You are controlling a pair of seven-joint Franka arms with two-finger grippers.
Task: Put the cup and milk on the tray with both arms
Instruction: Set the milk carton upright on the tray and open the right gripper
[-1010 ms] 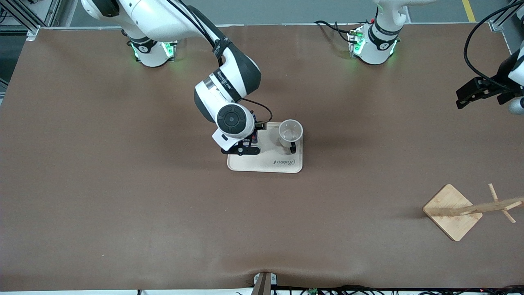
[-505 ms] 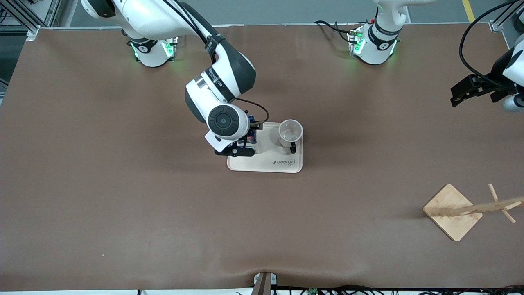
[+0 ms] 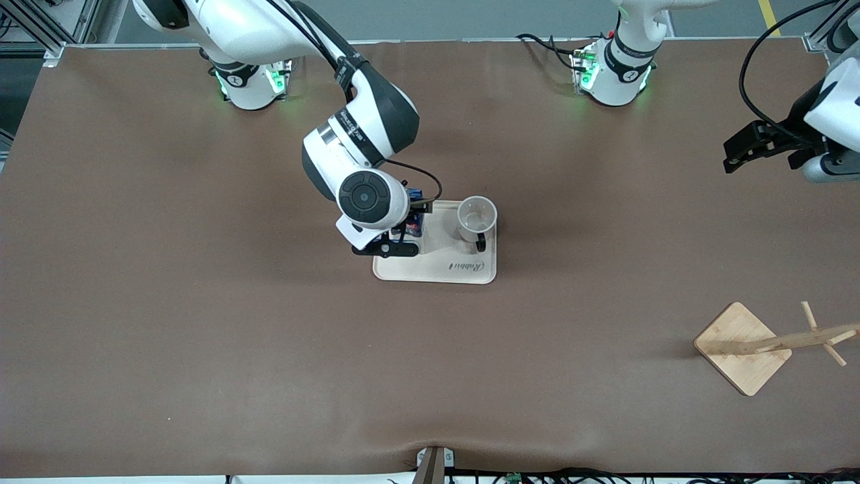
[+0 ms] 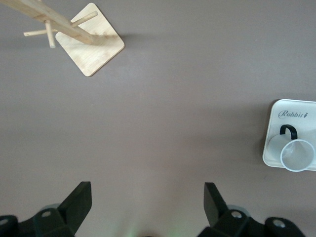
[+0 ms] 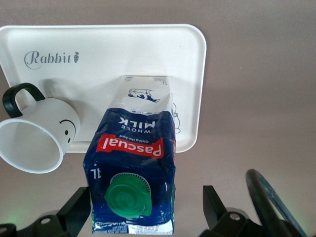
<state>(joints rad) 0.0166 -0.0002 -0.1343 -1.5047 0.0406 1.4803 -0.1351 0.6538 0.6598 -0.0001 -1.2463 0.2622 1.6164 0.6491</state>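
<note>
The cream tray (image 3: pixel 443 270) lies mid-table. The white smiley cup (image 3: pixel 477 216) stands upright on it toward the left arm's end, its black handle facing the front camera. The blue milk carton (image 3: pixel 414 226) stands on the tray's other end, mostly hidden under the right arm. My right gripper (image 3: pixel 395 243) is over the carton. In the right wrist view my right gripper (image 5: pixel 143 207) is open around the milk (image 5: pixel 133 168), with a gap at one finger, next to the cup (image 5: pixel 37 138) on the tray (image 5: pixel 113 49). My left gripper (image 3: pixel 736 153) is open and empty, up in the air at the left arm's end.
A wooden rack with a diamond-shaped base (image 3: pixel 742 346) stands near the front camera at the left arm's end. It also shows in the left wrist view (image 4: pixel 89 39), along with the cup (image 4: pixel 297 154) on the tray (image 4: pixel 296 109) and my open left gripper (image 4: pixel 146 197).
The right wrist has shifted a little toward the right arm's end while the milk stayed on the tray. The left gripper has drifted toward the table's middle.
</note>
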